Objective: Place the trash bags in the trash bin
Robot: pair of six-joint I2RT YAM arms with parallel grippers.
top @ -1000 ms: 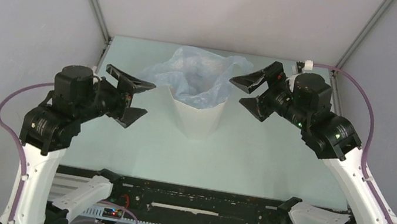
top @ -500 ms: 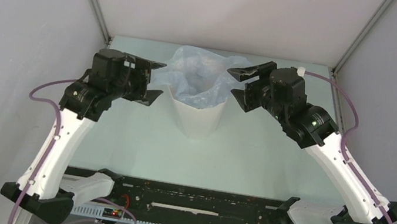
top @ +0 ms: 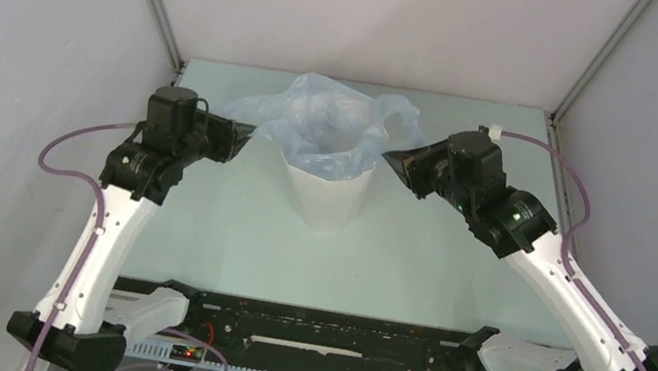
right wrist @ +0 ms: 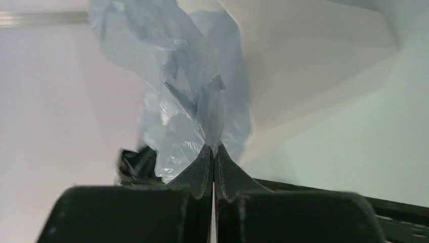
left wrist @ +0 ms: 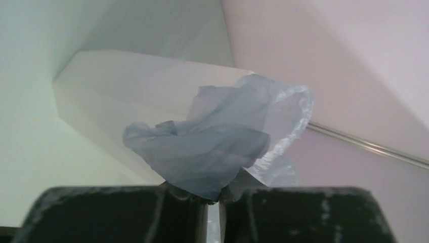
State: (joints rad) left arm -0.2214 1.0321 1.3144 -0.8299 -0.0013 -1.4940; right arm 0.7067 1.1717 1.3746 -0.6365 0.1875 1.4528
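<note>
Left wrist, nearest: the left gripper (left wrist: 213,195) fills the bottom edge, its finger bodies cut off by the frame. The 2 dark fingers are pressed together with only a thin slit between them, nipping a gathered fold of the trash bag (left wrist: 217,147).
Left wrist, beyond the tips: pale-blue film bunches just ahead of the fingers and covers part of the trash bin (left wrist: 126,91). The bin's white faceted wall lies ahead and to the left, and its rim is lost behind the film.
Right wrist, nearest: the right gripper (right wrist: 212,152) is clamped on a thin pleat of the same bag, with no gap showing at the tips.
Right wrist, beyond the tips: film rises ahead and to the left, soft and blurred. White bin wall lies ahead to the right. A dark shape low on the left, behind the film, is too blurred to name.
Top external, grippers: the 2 grippers sit at about rim height with the bin between them, each at 1 outer flap of the bag. Finger gaps are too small and dark to read here.
Top external, bag and bin: the bag sits in the bin's mouth, its edges spilling out over the rim. The bin stands upright on the table (top: 230,230). How deep the film reaches inside cannot be told.
</note>
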